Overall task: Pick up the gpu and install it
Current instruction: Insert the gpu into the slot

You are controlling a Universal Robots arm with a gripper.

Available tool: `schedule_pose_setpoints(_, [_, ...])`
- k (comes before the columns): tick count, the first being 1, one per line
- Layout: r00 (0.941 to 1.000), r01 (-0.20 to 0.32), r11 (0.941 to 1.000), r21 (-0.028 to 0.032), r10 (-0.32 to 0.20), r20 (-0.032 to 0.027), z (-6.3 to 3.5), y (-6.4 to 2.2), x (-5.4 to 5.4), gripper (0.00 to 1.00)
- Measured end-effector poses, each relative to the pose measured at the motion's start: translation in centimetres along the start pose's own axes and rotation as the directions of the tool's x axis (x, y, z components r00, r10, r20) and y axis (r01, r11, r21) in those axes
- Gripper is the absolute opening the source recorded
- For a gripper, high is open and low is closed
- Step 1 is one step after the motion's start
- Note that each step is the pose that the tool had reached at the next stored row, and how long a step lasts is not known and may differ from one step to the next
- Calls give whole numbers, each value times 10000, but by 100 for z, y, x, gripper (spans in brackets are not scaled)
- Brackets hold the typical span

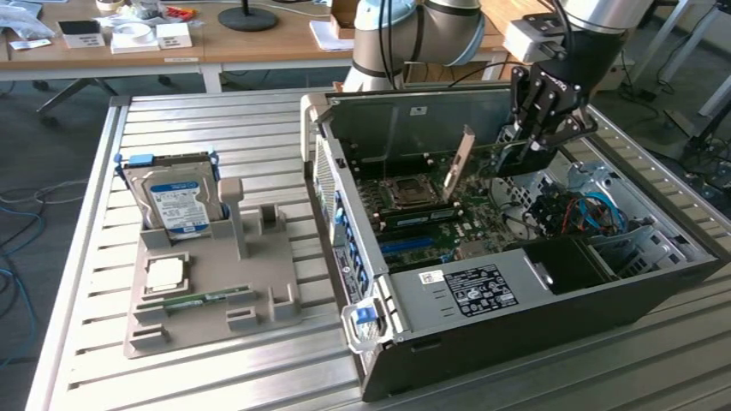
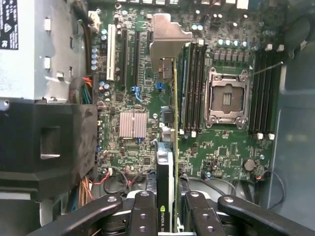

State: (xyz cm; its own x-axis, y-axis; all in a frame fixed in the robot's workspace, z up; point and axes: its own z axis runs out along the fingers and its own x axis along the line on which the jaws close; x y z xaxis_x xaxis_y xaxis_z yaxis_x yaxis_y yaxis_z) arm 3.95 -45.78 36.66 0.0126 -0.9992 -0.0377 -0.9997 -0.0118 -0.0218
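The hand (image 1: pixel 520 154) is down inside the open computer case (image 1: pixel 514 317), pinching the gpu (image 1: pixel 461 161) on edge between its fingers (image 2: pixel 142 214). The card hangs over the green motherboard (image 2: pixel 221 152), just beside the RAM slots (image 2: pixel 194 88), with its beige bracket (image 2: pixel 167 37) at the end away from the hand. Over on the exterior view's left, the hard drive (image 1: pixel 177 201) stands in its gray holder (image 1: pixel 200 330) on the desk (image 1: pixel 263 377).

The gpu (image 2: pixel 165 164), a thin dark card with a beige-silver metal bracket at one end, was held on edge inside the open computer case (image 1: pixel 549 321), over the motherboard (image 2: pixel 221 147), clamped between the gripper (image 2: pixel 167 209) fingers.
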Motion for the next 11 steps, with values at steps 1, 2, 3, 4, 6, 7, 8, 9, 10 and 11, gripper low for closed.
schedule_pose_setpoints(1, [9999,-101,9999,4,101,-3,0,2,0,27])
schedule_pose_setpoints(2, [9998,-174,9998,6,174,-5,1,2,0,27])
schedule_pose_setpoints(3, [9998,-191,9998,7,191,-4,1,2,0,27])
schedule_pose_setpoints(4, [9998,-192,9998,8,192,-3,2,2,0,27])
schedule_pose_setpoints(6, [9998,-195,9998,8,195,-3,2,3,0,27])
schedule_pose_setpoints(7, [9998,-194,9998,8,194,-3,2,3,0,27])
schedule_pose_setpoints(8, [9998,-195,9998,8,195,-3,2,3,0,27])
schedule_pose_setpoints(9, [9998,-197,9998,9,197,-3,2,7,0,27])
schedule_pose_setpoints(10, [9998,-200,9998,9,200,-2,2,15,0,27])
schedule_pose_setpoints(11, [9998,-203,9998,9,203,-2,2,29,-1,27])
